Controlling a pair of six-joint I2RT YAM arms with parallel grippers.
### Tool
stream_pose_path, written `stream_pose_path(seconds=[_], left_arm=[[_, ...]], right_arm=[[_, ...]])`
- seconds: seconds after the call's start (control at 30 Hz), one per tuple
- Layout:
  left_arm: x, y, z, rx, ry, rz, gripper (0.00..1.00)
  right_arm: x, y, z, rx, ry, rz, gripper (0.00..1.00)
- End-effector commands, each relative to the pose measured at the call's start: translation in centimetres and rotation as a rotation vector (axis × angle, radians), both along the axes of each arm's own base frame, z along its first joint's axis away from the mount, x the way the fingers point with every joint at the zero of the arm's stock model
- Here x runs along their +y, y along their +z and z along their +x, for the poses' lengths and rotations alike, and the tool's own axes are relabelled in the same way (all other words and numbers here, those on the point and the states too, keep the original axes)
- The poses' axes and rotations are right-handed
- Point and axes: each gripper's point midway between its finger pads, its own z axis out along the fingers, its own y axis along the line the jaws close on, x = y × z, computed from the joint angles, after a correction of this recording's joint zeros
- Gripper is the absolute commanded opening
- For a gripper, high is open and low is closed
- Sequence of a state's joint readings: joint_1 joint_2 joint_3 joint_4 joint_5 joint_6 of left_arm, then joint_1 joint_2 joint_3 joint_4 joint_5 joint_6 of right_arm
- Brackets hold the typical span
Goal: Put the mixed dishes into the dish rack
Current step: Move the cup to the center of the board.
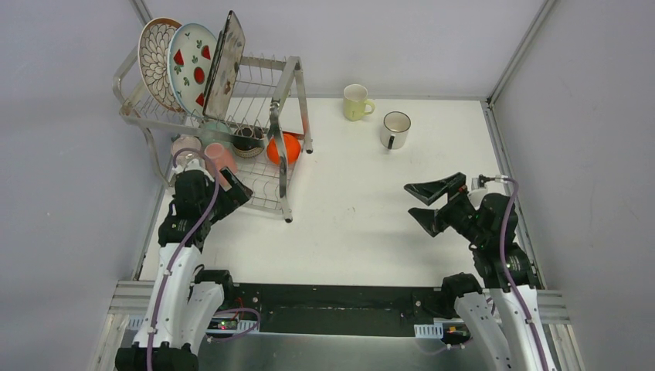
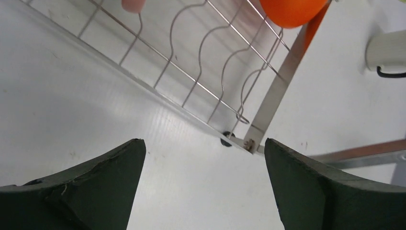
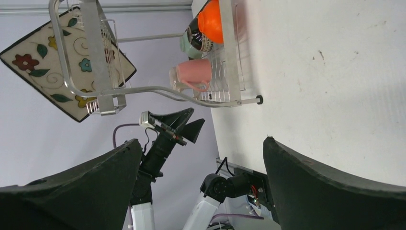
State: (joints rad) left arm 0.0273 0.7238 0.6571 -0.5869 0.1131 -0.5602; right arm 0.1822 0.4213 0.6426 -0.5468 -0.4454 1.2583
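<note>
- Your left claw (image 1: 229,191) is hanging wide open and holding nothing, right against the lower tier of the dish rack (image 1: 283,178), just beside the pink mug (image 1: 220,157). If you are swinging it out sideways, a finger is likely catching the wires or knocking the mug over.
- The lilac mug (image 1: 185,145) is sitting beside the pink one, so a nudge to one is probably shoving the other.
- Three plates are leaning in the upper tier: the petal-pattern plate (image 1: 157,62), the red-fruit plate (image 1: 193,66) and the flowered square plate (image 1: 225,62). Jolting the light frame is risking them tipping out.
- The orange bowl (image 1: 290,147) is sitting at the rack's open end, next to the brown bowl (image 1: 249,141). A bump is likely rolling it onto the worktop (image 1: 347,232).
- Your right claw (image 1: 432,205) is also standing open and empty, well apart from the yellow mug (image 1: 355,102) and the white mug (image 1: 395,129), both waiting unloaded near the far edge. Coming in too fast is risking pushing one over or into the back wall.
- The worktop is looking white, smooth and slippery, so mugs are likely sliding when touched.
- Plain grey walls are closing in the sides and back, leaving you little swing room on the left.
</note>
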Motion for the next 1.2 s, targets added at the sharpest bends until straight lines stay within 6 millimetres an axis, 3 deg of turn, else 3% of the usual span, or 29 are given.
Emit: stream_pose_path(seconds=[0.0,0.1,0.27,0.5,0.73,0.9,1.0,1.17], left_arm=[[-2.7,-0.2,-2.3,0.047,-0.023,-0.192,0.99],[-4.9,-0.9,-3.7,0.086,-0.075,-0.318,0.99],[-7.0,-1.6,-5.3,0.105,-0.139,-0.43,0.99],[-9.9,0.5,-6.7,0.107,-0.305,-0.522,0.99],[-11.9,2.6,-8.0,0.074,-0.501,-0.567,0.99],[-12.6,3.5,-8.5,0.039,-0.58,-0.578,0.99],[-12.9,3.7,-8.8,0.037,-0.621,-0.585,0.99],[-12.8,4.1,-8.9,0.024,-0.614,-0.581,0.99]], right_arm=[[-0.9,1.0,1.1,-0.026,-0.033,-0.103,1.0],[-0.7,1.0,2.0,-0.035,-0.02,-0.128,1.0],[-1.8,-0.9,3.4,0.033,-0.047,-0.255,1.0],[-4.2,-2.9,5.6,0.133,-0.159,-0.397,1.0],[-5.2,-4.4,10.6,0.129,-0.235,-0.479,0.99],[-3.6,-4.0,15.7,0.061,-0.133,-0.546,0.88],[-3.9,-4.2,18.7,0.014,-0.134,-0.622,0.8],[-5.4,-5.7,23.2,0.013,-0.197,-0.726,0.53]])
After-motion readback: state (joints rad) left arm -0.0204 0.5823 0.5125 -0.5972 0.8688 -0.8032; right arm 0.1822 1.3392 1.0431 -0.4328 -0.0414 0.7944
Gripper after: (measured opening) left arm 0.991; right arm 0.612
